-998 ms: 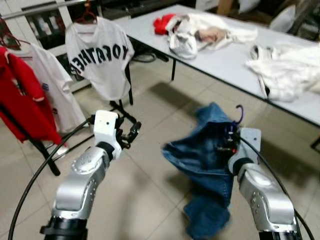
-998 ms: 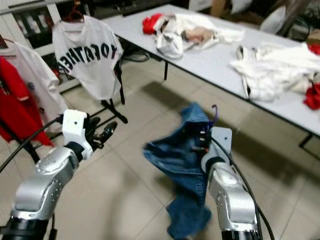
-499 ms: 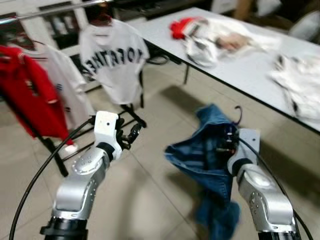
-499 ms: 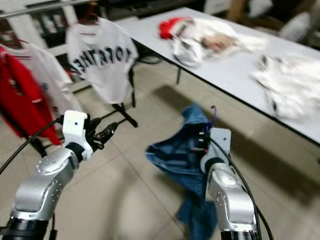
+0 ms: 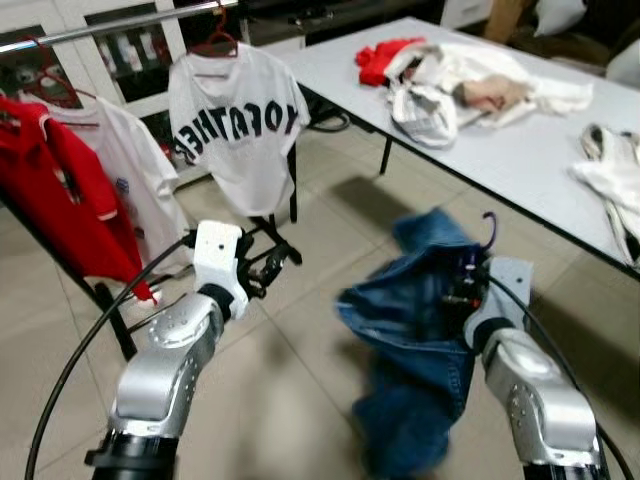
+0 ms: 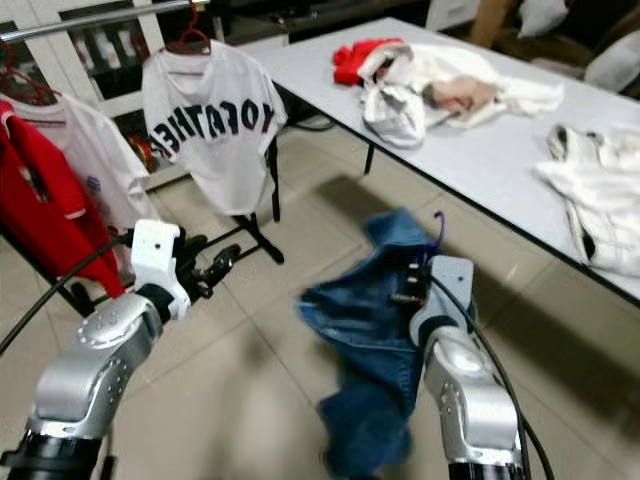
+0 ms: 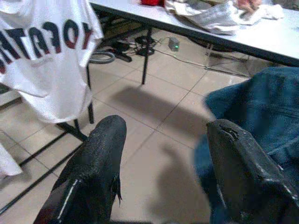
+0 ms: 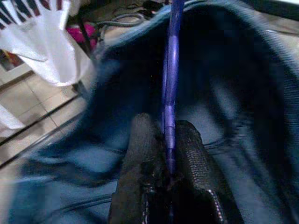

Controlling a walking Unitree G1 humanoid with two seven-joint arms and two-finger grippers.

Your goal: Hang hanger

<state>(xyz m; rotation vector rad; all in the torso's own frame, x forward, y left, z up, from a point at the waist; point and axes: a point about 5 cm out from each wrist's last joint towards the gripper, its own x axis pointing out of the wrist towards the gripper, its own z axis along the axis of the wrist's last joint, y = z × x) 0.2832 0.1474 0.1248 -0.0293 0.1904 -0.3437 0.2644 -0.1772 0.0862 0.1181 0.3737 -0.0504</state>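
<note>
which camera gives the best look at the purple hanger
The right wrist view: the purple hanger runs up close between the right gripper fingers. Both eye views show just its hook poking above the jeans.

A white lettered shirt (image 5: 233, 125) hangs on the rail (image 5: 110, 25) beside another white shirt (image 5: 130, 180) and a red one (image 5: 55, 190). The grey table (image 5: 500, 145) holds a red cloth (image 5: 385, 57) and heaps of white clothes (image 5: 470, 80). Tiled floor (image 5: 300, 400) below.

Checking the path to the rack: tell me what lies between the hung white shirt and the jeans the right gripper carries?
Bare tiled floor, seen in the left wrist view between the white shirt and the jeans; the left gripper's open fingers frame it.
</note>
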